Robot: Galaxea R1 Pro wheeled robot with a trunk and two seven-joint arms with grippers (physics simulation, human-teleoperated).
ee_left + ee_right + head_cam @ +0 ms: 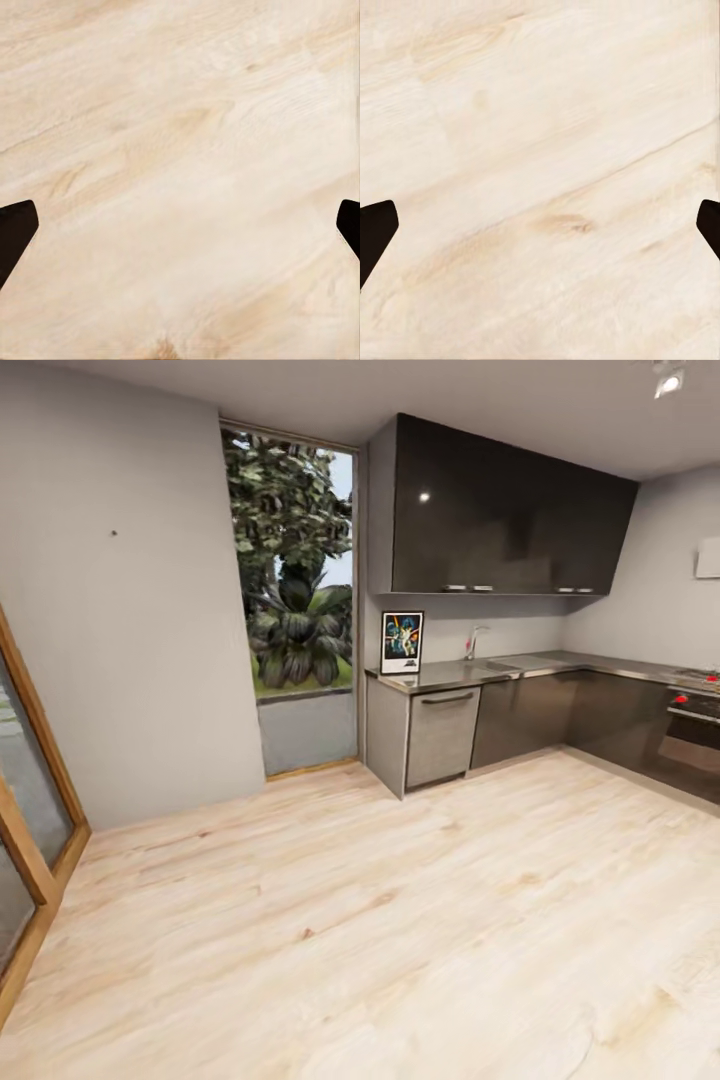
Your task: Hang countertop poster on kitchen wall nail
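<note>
head view: the poster [402, 642] is seen upright on the left end of the kitchen countertop [470, 673], leaned against the wall, its long axis vertical.
wall nail: a small dark dot [113, 533] is made out high on the grey wall left of the window [293, 565]; judged to be a nail.
left gripper [180, 229]: held wide apart over the wooden floor [180, 135], nothing between the fingers.
right gripper [540, 229]: likewise spread open above bare floor, empty.
key relation: the poster is placed well ahead and slightly right of centre, far from both grippers; the right arm is judged marginally nearer.
</note>
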